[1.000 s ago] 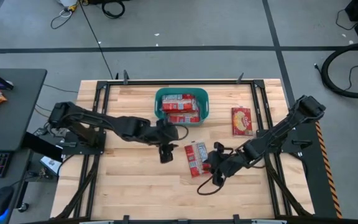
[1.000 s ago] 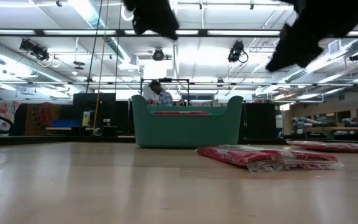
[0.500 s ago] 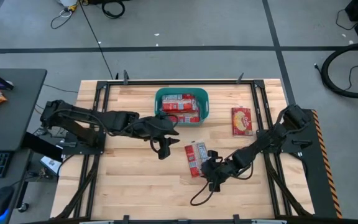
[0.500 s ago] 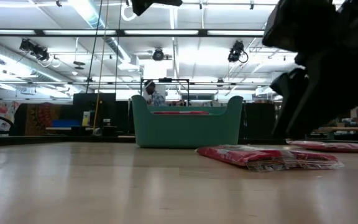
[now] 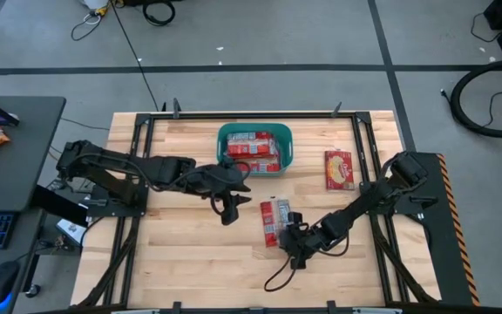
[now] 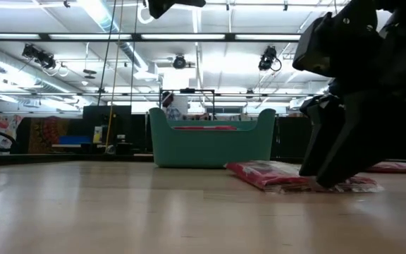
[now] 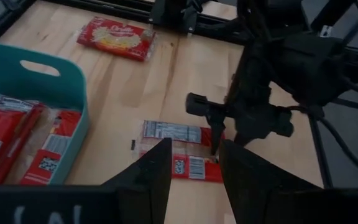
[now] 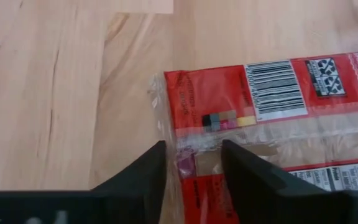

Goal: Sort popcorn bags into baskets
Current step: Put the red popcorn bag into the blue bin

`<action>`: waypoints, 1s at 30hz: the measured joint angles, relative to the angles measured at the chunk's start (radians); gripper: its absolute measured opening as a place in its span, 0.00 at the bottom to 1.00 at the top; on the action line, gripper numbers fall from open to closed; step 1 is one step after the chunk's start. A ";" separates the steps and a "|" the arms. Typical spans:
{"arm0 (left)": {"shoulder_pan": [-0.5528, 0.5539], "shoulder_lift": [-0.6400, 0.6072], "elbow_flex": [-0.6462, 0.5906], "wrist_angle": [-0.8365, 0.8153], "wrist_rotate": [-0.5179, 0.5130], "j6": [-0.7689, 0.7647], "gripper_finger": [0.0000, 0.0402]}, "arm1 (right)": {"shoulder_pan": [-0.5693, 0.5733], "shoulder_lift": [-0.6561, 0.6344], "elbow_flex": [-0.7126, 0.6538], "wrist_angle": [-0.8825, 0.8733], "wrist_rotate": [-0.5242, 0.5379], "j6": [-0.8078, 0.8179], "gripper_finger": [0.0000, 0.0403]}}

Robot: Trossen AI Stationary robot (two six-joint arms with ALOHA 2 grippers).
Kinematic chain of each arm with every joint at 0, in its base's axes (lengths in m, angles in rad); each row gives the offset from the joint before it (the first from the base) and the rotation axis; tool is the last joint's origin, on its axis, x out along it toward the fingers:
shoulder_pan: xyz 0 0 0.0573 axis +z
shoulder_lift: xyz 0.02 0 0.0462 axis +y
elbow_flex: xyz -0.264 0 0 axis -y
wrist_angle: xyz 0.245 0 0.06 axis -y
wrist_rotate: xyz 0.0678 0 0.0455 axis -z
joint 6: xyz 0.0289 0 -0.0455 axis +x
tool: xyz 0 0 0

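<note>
Lab hall: ceiling strip lights [image 6: 111, 21], floor cables [image 5: 486, 96], wooden table [image 5: 190, 253].

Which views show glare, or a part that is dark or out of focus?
Low view: bright ceiling lights glare behind the teal tub, and the right gripper is a dark silhouette over a popcorn bag. Right wrist view: the fingers are soft, and the bag's clear wrap shines.

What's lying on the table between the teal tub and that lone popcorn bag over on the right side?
Nothing: the high view shows only bare wood between the teal tub and the lone popcorn bag.
</note>
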 joint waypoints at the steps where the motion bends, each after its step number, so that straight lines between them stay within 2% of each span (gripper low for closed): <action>1: 0.000 0.000 0.000 -0.001 0.007 0.000 0.35 | 0.000 0.000 0.000 -0.001 0.000 0.000 0.38; 10: 0.001 0.004 0.000 -0.002 0.015 0.001 0.35 | -0.001 -0.004 -0.003 0.007 -0.027 0.013 0.03; 20: 0.003 0.005 0.000 -0.002 0.015 0.002 0.35 | -0.012 -0.145 0.025 -0.119 -0.033 0.024 0.02; 26: 0.013 0.003 0.004 0.001 0.015 -0.008 0.35 | -0.011 -0.282 0.038 -0.136 0.052 0.022 0.01; 30: 0.017 -0.013 0.035 0.026 0.006 -0.003 0.35 | -0.014 -0.380 0.038 -0.143 0.150 0.012 0.01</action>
